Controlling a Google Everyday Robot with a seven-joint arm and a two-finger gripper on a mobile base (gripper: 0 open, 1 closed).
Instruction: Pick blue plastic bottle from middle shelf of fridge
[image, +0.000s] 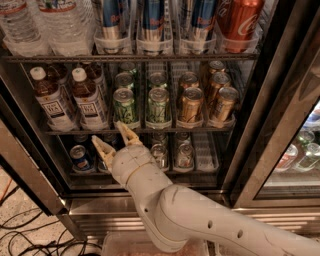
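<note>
Two blue plastic bottles of brown drink with white caps stand at the left of the middle shelf (150, 130): one at the far left (50, 100) and one beside it (88, 98). My gripper (115, 141) is open and empty. It is just below the shelf's front rail, under the left green can and to the lower right of the bottles, with its fingers pointing up. The white arm comes in from the lower right. The fridge (250, 150) has a steel frame and stands open.
Green cans (125, 105) and gold cans (192, 104) fill the middle shelf's right lanes. Water bottles (62, 25), tall blue cans and a red cola can (239, 20) stand on the shelf above. Small cans (80, 157) sit on the shelf below. Cables (30, 240) lie on the floor at left.
</note>
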